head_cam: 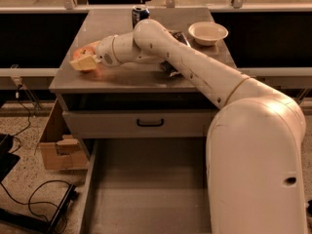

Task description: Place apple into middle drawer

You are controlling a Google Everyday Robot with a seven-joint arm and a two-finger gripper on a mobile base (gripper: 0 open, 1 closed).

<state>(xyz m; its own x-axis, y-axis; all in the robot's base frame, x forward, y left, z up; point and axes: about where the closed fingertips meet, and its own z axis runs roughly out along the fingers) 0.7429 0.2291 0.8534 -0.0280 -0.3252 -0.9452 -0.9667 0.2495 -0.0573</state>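
The apple is red-orange and sits at the left end of the counter top, mostly covered by my gripper. The gripper's yellowish fingers are closed around the apple, just above the counter surface. My white arm reaches to it from the lower right, across the counter. The middle drawer is pulled far out below the counter, with a bare grey floor and low side walls. It lies well below and to the right of the gripper.
A white bowl stands at the counter's back right, a soda can at the back middle, and a dark bag behind my arm. A grey drawer front with a black handle sits above the open drawer. A cardboard box and cables lie on the floor to the left.
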